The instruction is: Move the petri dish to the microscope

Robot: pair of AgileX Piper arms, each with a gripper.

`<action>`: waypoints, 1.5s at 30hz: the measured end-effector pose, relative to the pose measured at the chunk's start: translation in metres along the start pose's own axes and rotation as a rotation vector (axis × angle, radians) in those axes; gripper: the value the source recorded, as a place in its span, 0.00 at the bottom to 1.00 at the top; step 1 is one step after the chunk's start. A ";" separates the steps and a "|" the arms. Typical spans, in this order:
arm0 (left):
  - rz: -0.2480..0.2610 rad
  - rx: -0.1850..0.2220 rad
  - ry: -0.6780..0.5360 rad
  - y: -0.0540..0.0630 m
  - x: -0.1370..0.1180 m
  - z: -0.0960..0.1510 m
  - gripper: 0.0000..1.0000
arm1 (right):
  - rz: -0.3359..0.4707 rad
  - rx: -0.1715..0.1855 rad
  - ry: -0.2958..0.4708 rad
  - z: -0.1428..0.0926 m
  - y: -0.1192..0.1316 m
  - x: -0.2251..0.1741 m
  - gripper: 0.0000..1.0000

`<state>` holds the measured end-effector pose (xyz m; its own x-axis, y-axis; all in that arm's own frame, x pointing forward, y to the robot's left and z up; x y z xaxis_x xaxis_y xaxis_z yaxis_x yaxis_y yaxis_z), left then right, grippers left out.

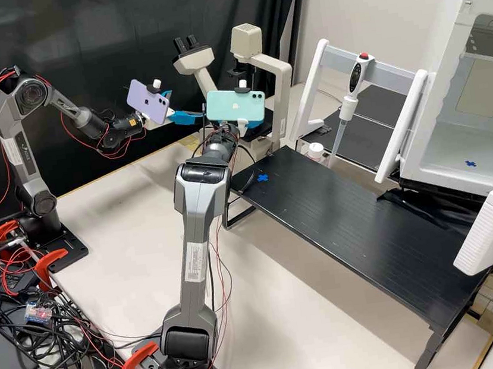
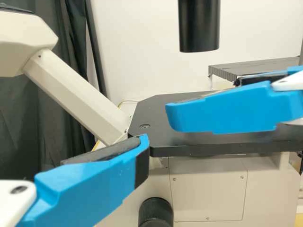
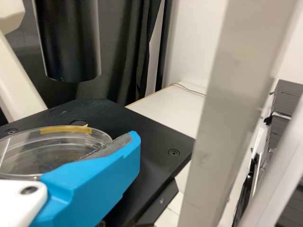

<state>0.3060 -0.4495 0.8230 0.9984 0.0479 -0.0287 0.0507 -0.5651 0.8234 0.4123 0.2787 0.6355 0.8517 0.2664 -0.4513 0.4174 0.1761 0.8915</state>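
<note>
As the clear petri dish (image 3: 40, 153) appears to be clamped at its side by the right gripper (image 3: 116, 151), over the black stage (image 3: 158, 135) of the microscope (image 1: 283, 87), placement is judged to be the step in hand. A yellow strip (image 3: 64, 128) is seen on the dish's rim. The left gripper (image 2: 157, 128) is seen with its blue fingers spread apart, nothing between them, beside the stage.

The dish should be kept level and lowered slowly, since thin plastic may slip or flex if squeezed hard. It should be centred beneath the black cylinder (image 3: 68, 42), with rim and fingers kept clear of that part. Release is best left until the base sits flat; the fingers should then be parted evenly and backed straight out, so that the dish is not dragged. The left gripper is best kept aside.
</note>
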 end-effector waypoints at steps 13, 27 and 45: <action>0.000 0.000 0.000 0.000 0.000 0.000 1.00 | 0.018 -0.046 -0.070 0.008 -0.011 0.026 0.00; 0.000 0.000 0.000 0.000 0.000 0.000 1.00 | -0.040 -0.041 -0.033 0.007 -0.019 0.030 1.00; 0.000 0.000 0.000 0.000 0.000 0.000 1.00 | -0.118 -0.039 0.042 0.000 -0.026 0.029 1.00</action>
<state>0.3060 -0.4495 0.8230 0.9984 0.0479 -0.0287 0.0507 -0.5651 0.8234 0.4265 0.2820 0.5994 0.7829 0.2813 -0.5549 0.5003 0.2454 0.8303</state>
